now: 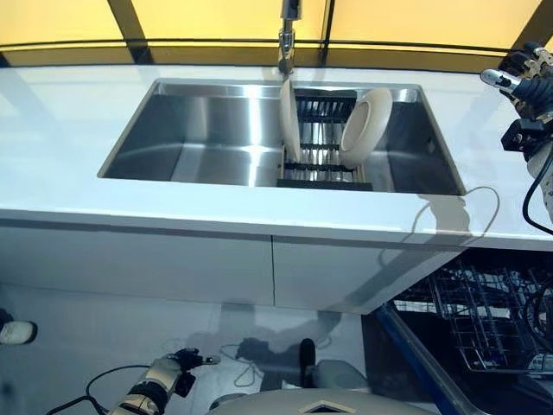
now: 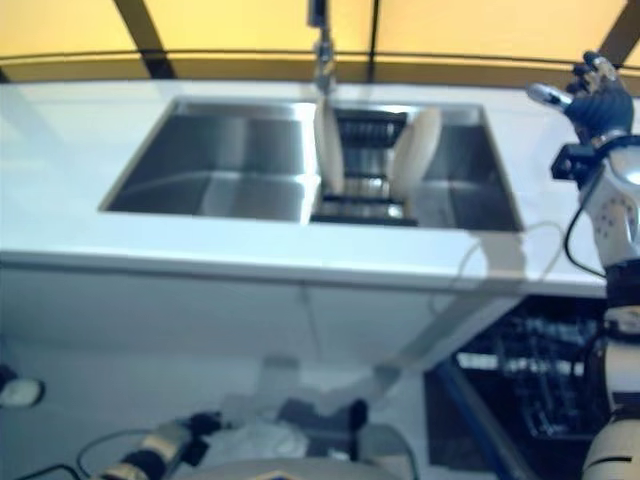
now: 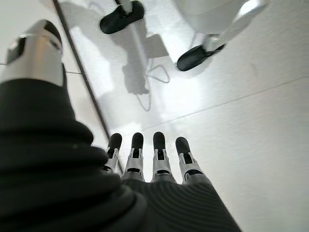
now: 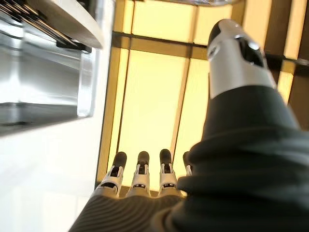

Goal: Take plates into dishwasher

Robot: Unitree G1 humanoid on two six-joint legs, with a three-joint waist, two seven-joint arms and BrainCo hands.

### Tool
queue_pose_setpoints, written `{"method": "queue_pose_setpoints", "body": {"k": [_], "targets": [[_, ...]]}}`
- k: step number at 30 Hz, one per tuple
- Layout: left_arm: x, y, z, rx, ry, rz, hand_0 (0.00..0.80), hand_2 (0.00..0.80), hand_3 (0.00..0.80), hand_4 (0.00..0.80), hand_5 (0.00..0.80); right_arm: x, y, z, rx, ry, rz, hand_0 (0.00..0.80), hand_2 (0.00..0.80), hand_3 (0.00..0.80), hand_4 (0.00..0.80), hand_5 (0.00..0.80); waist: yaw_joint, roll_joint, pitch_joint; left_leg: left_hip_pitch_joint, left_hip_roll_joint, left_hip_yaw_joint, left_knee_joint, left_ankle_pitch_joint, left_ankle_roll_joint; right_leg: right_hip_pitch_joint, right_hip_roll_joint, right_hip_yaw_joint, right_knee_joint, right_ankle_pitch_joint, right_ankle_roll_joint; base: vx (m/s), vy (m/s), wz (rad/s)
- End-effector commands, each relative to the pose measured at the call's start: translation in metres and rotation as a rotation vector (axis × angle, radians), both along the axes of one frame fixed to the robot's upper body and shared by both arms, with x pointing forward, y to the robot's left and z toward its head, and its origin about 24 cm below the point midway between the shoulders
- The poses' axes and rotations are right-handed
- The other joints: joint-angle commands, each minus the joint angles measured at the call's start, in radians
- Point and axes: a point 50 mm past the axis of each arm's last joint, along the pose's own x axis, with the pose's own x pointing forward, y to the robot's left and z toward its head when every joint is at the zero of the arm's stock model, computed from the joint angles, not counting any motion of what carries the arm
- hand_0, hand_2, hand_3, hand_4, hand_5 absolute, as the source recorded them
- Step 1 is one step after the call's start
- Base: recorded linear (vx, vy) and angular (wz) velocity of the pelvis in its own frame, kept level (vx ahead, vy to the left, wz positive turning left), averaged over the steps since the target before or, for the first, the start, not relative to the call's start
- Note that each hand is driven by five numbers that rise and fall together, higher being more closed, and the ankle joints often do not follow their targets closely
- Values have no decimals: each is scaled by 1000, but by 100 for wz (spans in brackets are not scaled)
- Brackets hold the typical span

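Two white plates stand on edge in a dark rack [image 1: 324, 164] inside the steel sink [image 1: 199, 138]: a flat plate [image 1: 289, 121] on the left and a deeper plate [image 1: 366, 127] leaning on the right. My right hand [image 1: 527, 82] is raised over the counter at the far right, open and empty, well right of the plates. My left hand [image 1: 160, 379] hangs low by the floor, open and empty. The dishwasher rack [image 1: 484, 316] shows at the lower right, below the counter.
A faucet [image 1: 287, 39] stands behind the sink's middle. The white counter [image 1: 69, 138] surrounds the sink. White cabinet fronts [image 1: 173, 259] run below it. The open dishwasher door edge [image 1: 415, 354] juts out at the lower right.
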Motion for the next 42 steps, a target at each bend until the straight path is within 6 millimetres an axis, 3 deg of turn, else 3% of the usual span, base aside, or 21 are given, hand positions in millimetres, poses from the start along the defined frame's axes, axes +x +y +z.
{"method": "queue_pose_setpoints", "body": {"k": [1, 4, 6, 8, 9, 11, 12, 13, 14, 16, 18, 26, 42], "targets": [[-13, 28, 5, 107, 31, 4, 0, 0, 0, 0, 0, 9, 27, 18, -52, -60, 99, 0, 0, 0, 0, 0, 39, -69, -32, -20, -82, 6, 50, -2, 56, -25, -158, -53, 112, -24, 127, 35, -121, -71], [-8, 29, 6, 115, 21, 29, 0, 0, 0, 0, 0, 11, 26, 17, -72, -28, 98, 0, 0, 0, 0, 0, 25, -67, -47, -15, -68, 25, 163, -32, 34, -20, -143, -51, 133, -68, 84, 48, -142, -55], [-4, 22, 4, 97, 4, 10, 0, 0, 0, 0, 0, 12, 23, 15, -86, 0, 102, 0, 0, 0, 0, 0, 36, -75, -48, -112, -50, 3, 444, 93, -15, 34, -115, -33, 107, -95, 34, 58, -156, -7], [0, 16, 4, 80, -15, 1, 0, 0, 0, 0, 0, 13, 23, 14, -104, 8, 104, 0, 0, 0, 0, 0, 49, -96, -40, -205, -71, -8, 584, 161, -28, 59, -126, -24, 96, -99, 16, 102, -68, -25], [7, 9, 4, 61, -35, -11, 0, 0, 0, 0, 0, 15, 26, 14, -105, 12, 108, 0, 0, 0, 0, 0, 74, -106, -20, -322, -60, -2, 633, 178, -27, 103, -131, -12, 89, -112, 6, 202, 24, -59], [15, 6, 6, 60, -49, -13, 0, 0, 0, 0, 0, 20, 32, 12, -91, 12, 115, 0, 0, 0, 0, 0, 96, -94, -6, -325, -9, 36, 454, 152, -20, 143, -128, -8, 67, -120, 32, 226, 123, -80], [15, 7, 6, 60, -51, -11, 0, 0, 0, 0, 0, 21, 35, 12, -92, 14, 115, 0, 0, 0, 0, 0, 104, -90, 0, -317, 5, 51, 391, 173, -25, 160, -125, -2, 56, -121, 39, 231, 195, -59], [17, 8, 8, 61, -56, -20, 0, 0, 0, 0, 0, 23, 38, 13, -83, 13, 115, 0, 0, 0, 0, 0, 120, -76, 7, -351, 33, 63, 288, 232, -41, 190, -114, 1, 37, -127, 52, 201, 162, -41], [20, 8, 9, 64, -58, -26, 0, 0, 0, 0, 0, 22, 39, 15, -70, 18, 121, 0, 0, 0, 0, 0, 123, -85, 13, -357, 43, 74, 275, 222, -42, 211, -128, 1, 14, -126, 58, 194, 151, -45], [21, 7, 8, 68, -66, -5, 0, 0, 0, 0, 0, 20, 41, 14, -60, 33, 130, 0, 0, 0, 0, 0, 115, -88, -4, -312, 27, 86, 166, 193, -41, 221, -139, -12, -23, -114, 78, 141, 122, -44], [18, 7, 7, 69, -63, 7, 0, 0, 0, 0, 0, 17, 35, 11, -58, 56, 133, 0, 0, 0, 0, 0, 105, -80, -34, -252, 17, 96, 70, 200, -44, 219, -143, -34, -38, -104, 94, 133, 101, -43], [1, 11, 3, 71, -31, 3, 0, 0, 0, 0, 0, 14, 36, 3, -39, 81, 204, 0, 0, 0, 0, 0, 105, -78, -75, -215, 9, 116, 15, 190, -39, 205, -139, -59, -62, -98, 106, 62, 2, -17], [-4, 12, 2, 66, -40, 18, 0, 0, 0, 0, 0, 30, 88, -21, -20, 232, 411, 0, 0, 0, 0, 0, 149, -93, -72, -215, 8, 108, 10, 182, -29, 218, -139, -69, -68, -106, 109, 14, -2, 18]]}}
